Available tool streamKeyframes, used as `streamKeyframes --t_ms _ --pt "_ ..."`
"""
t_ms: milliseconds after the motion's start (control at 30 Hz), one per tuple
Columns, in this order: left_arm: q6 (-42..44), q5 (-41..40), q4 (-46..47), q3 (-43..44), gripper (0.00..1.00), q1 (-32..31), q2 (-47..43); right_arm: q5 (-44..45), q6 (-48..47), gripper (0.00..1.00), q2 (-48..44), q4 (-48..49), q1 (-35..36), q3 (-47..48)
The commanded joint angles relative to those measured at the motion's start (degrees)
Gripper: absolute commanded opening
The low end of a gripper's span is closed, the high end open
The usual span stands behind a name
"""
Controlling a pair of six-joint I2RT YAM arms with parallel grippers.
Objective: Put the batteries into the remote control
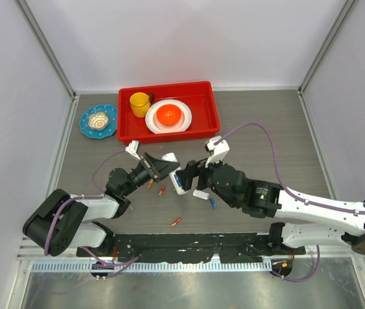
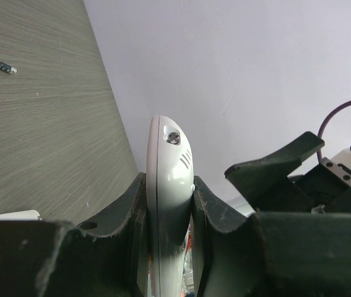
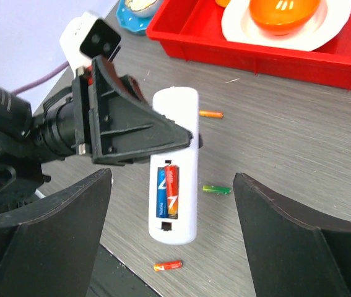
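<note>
My left gripper (image 1: 165,168) is shut on the white remote control (image 1: 177,181) and holds it above the table. In the left wrist view the remote (image 2: 169,179) stands edge-on between the fingers of that gripper (image 2: 169,213). In the right wrist view its back (image 3: 176,154) is uncovered, with a blue and a red battery (image 3: 168,192) side by side in the open bay. My right gripper (image 3: 172,185) is open and empty, its fingers wide on either side of the remote. Loose batteries lie on the table: orange (image 3: 211,114), green (image 3: 216,189), orange-red (image 3: 168,266).
A red tray (image 1: 198,132) at the back holds a yellow cup (image 1: 140,102) and a white plate (image 1: 182,122) with an orange bowl. A blue dish (image 1: 89,129) sits left of it. A small white piece (image 1: 201,194) and a blue battery (image 1: 212,203) lie under the right arm.
</note>
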Motion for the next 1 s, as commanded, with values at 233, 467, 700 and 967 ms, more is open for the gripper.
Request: streamKeyframes --t_ms 233,467,700,967 --pt "1.7 -0.5 15.9 -0.2 0.00 0.0 -4.3 -28.3 19.1 0.96 -6.7 6.7 -19.7 -5.8" --pt "2.8 -2.8 15.9 -1.1 0.00 0.0 -5.6 -44.9 25.8 0.96 -2.8 17.0 -23.1 -11.5" --pt "2.7 -2.8 15.9 -1.4 0.00 0.0 -5.5 -47.1 28.8 0.96 0.1 23.7 -23.1 -13.3" --pt "2.5 -2.6 15.9 -1.5 0.00 0.0 -5.9 -45.9 29.0 0.93 2.6 24.0 -23.7 -13.2"
